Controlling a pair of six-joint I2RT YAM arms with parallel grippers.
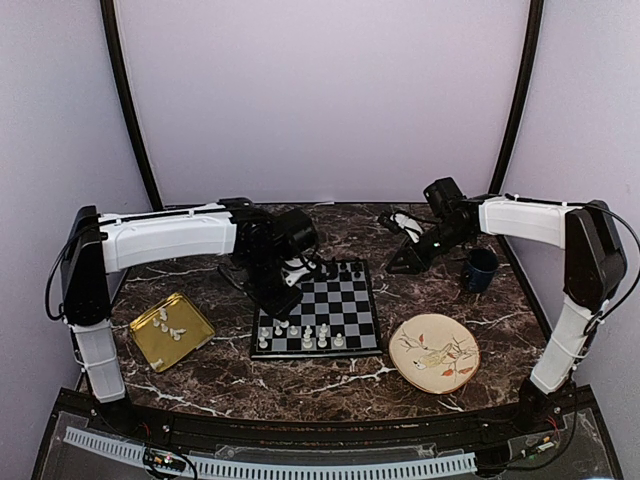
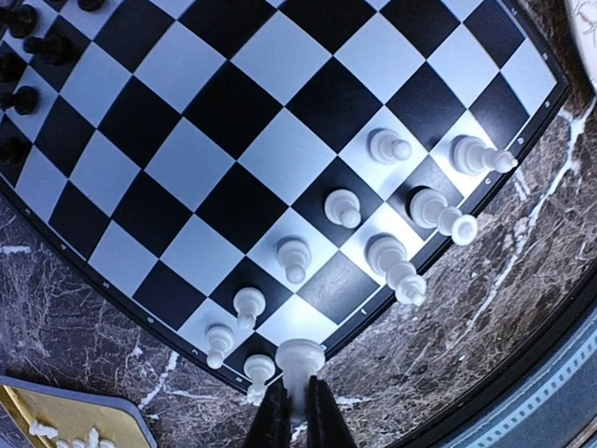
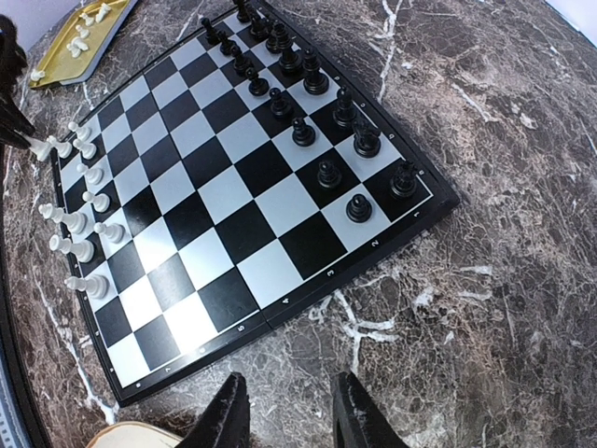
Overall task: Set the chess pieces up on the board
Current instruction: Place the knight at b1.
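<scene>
Overhead: dark marble table (image 1: 330, 385) w/ two robot arms. L gripper (image 1: 272, 302) is hanging over board (image 1: 340, 305) at its near-left corner, by white chess pieces (image 1: 300, 336) lining the near edge. Black pieces (image 1: 345, 269) are standing along far edge. R gripper (image 1: 403, 262) is hovering just off far-right corner. Gold tray (image 1: 190, 340) w/ loose white chessmen (image 1: 165, 325) is sitting left; patterned plate (image 1: 412, 345) front-right, dark mug (image 1: 480, 270) behind it.

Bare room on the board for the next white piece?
Middle rows of the black-and-grey chequered chessboard, between the tiny white plastic chessmen and the black chessmen, are bare; so is its near-right corner. Crowded: near-left corner, where the left end effector grips one.
</scene>
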